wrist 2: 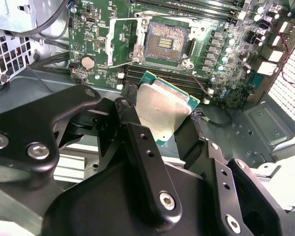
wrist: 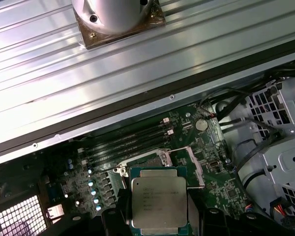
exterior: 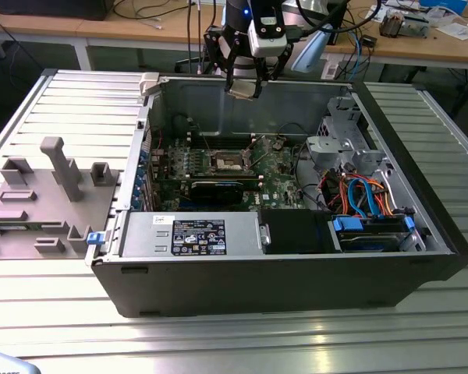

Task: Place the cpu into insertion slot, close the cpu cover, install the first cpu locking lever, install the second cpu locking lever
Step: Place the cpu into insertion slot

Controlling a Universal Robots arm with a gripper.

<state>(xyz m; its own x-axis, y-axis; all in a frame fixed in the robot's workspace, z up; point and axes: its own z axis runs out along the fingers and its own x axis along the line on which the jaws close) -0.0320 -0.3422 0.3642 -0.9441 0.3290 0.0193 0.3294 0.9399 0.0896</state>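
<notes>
Aloft, the tool (wrist 2: pixel 161 117) grips the cpu (wrist: pixel 160 199) flat, silver top upward, above the insertion slot (wrist 2: pixel 165 42).

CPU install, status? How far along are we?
Done: pickup only. In hand: the small square silver-topped cpu is clamped in the black gripper, which hangs above the open case in the exterior view. Left: the square dark insertion slot on the green motherboard lies empty, contacts bare, and the thin silver cpu cover stands open beside it, so seating, closing and both lever steps are not yet done.
</notes>
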